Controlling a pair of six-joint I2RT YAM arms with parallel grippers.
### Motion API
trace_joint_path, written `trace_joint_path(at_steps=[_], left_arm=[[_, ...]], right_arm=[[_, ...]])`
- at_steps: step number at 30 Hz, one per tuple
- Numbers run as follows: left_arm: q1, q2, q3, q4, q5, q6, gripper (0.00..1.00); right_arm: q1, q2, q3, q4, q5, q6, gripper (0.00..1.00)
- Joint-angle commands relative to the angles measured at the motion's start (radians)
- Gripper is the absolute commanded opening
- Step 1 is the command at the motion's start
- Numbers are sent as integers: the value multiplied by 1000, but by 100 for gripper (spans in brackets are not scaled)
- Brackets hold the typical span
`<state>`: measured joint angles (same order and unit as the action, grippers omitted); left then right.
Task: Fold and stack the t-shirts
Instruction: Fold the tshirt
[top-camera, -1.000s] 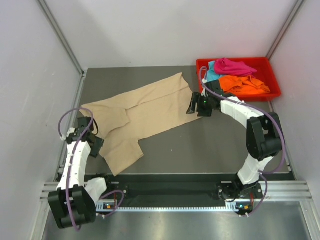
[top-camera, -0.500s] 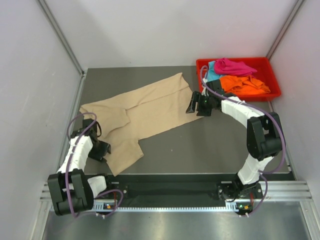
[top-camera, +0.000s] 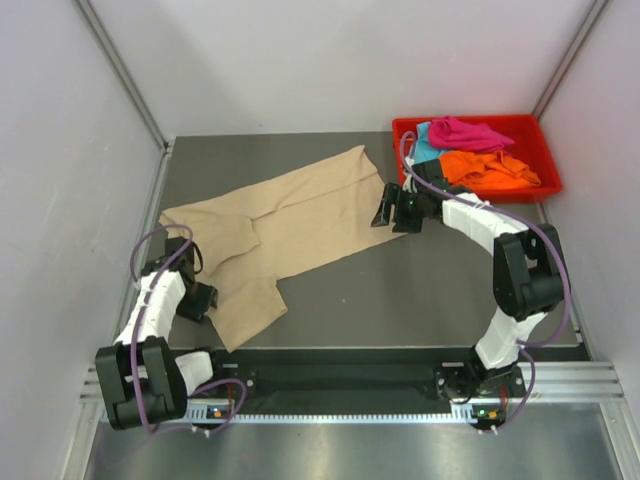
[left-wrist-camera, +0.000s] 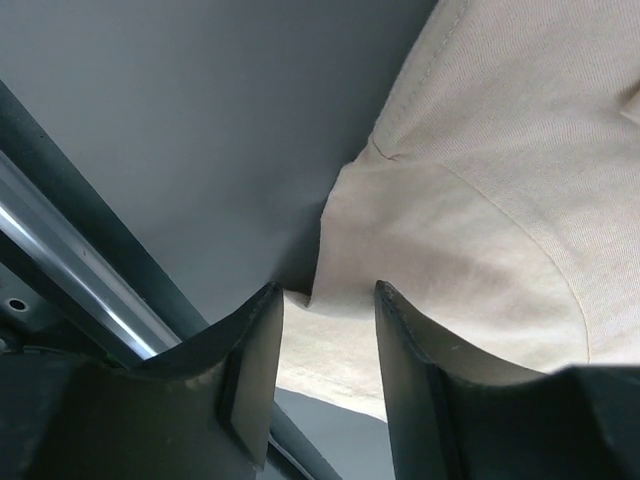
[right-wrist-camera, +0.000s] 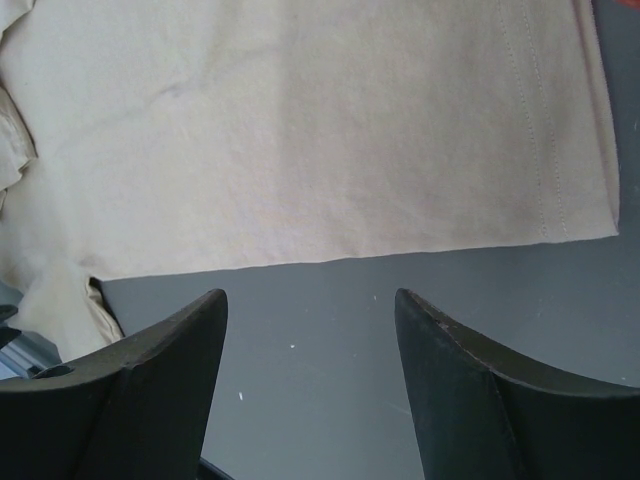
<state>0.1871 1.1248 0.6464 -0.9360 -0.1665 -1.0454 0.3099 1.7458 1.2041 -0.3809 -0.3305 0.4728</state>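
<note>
The beige shirt (top-camera: 290, 215) lies spread open and rumpled across the left and middle of the table (top-camera: 400, 290), one sleeve toward the left edge and its hem toward the right. The left gripper (left-wrist-camera: 327, 290) sits low at the shirt's near-left part with its fingers (left-wrist-camera: 250, 370) partly apart. The cloth's edge shows in the gap between them, but nothing is pinched. The right gripper (right-wrist-camera: 310, 295) hangs over bare table just beside the hem at the shirt's right end, its jaws spread wide and holding nothing. From its wrist camera the shirt's plain side edge runs straight across just beyond the fingertips. At the back right corner stands a red tray (top-camera: 530, 192) with three more shirts bunched inside, unfolded: a pink shirt (top-camera: 465, 132) at the back, a teal shirt (top-camera: 425, 148) on the left, and an orange shirt (top-camera: 490, 168) nearest the front.
</note>
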Motion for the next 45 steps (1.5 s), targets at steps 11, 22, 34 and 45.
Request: trace_joint_path(at_steps=[11, 22, 34, 45], left_arm=[[2, -23, 18, 14, -54, -5, 0], [6, -137, 58, -93, -126, -27, 0], [3, -152, 71, -89, -111, 4, 0], [5, -163, 114, -112, -131, 27, 0]], right_arm=[[-63, 49, 45, 22, 99, 61, 68], [-114, 101, 38, 31, 255, 92, 54], [-120, 107, -40, 85, 260, 144, 47], [-121, 143, -34, 67, 268, 179, 16]])
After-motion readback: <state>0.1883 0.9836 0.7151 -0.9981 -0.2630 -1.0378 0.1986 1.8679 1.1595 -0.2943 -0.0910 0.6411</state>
